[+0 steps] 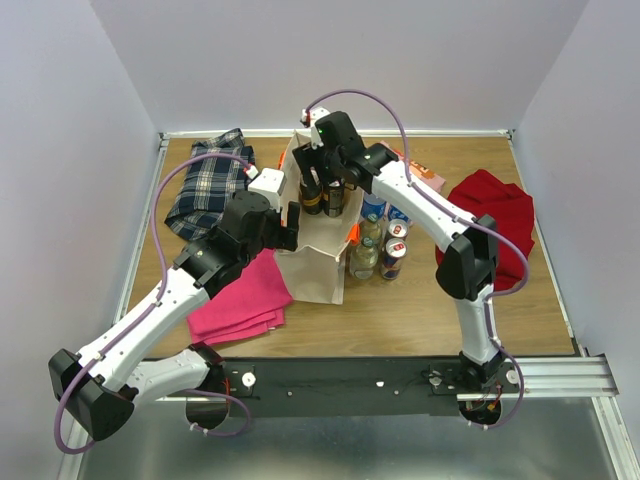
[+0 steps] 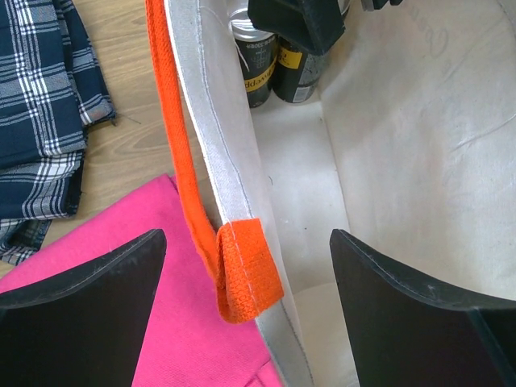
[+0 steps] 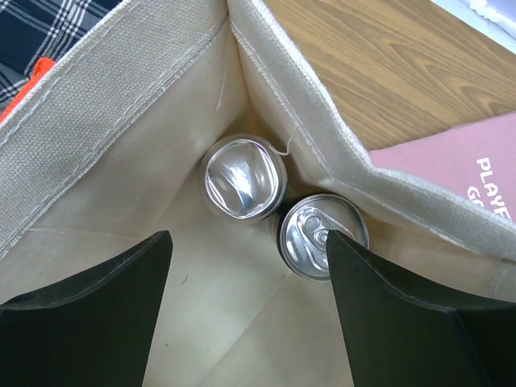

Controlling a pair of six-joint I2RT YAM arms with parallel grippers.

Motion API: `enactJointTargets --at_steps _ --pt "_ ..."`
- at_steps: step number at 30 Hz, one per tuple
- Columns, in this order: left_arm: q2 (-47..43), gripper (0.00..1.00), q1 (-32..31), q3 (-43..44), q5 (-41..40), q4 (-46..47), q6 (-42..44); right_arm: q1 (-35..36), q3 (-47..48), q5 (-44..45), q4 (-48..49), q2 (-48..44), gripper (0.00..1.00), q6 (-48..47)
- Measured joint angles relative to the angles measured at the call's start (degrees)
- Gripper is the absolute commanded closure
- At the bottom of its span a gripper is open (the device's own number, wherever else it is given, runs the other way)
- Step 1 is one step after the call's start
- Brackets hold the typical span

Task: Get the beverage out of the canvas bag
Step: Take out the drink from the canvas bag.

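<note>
My right claw [image 3: 248, 242] hangs spread apart over two cans [image 3: 244, 176] standing in a corner of the canvas bag [image 1: 318, 268]; my left claw [image 2: 248, 242] gapes astride its rim.

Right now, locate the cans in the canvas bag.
Top view: two cans stand side by side at the far end of the canvas bag, under the open right gripper.

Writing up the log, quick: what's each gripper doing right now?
Left gripper: open, straddling the canvas bag wall, gripping nothing.
Right gripper: open, above the cans inside the bag, holding nothing.
</note>
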Motion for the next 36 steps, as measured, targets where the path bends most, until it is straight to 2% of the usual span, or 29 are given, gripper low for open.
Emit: enactJointTargets --at_steps 14,27,36 --pt "-0.02 0.08 0.0 -0.26 0.07 0.04 0.0 -0.09 -0.7 -7.06 1.22 2.14 0.21 -1.6" --pt "0.0 0.08 0.0 -0.26 0.07 0.04 0.0 -0.11 -3.39 -8.07 3.96 2.4 0.21 -6.99" --pt "0.0 0.08 0.0 -0.26 0.07 0.04 0.02 -0.11 -12.26 -8.0 15.02 0.48 0.2 -8.94"
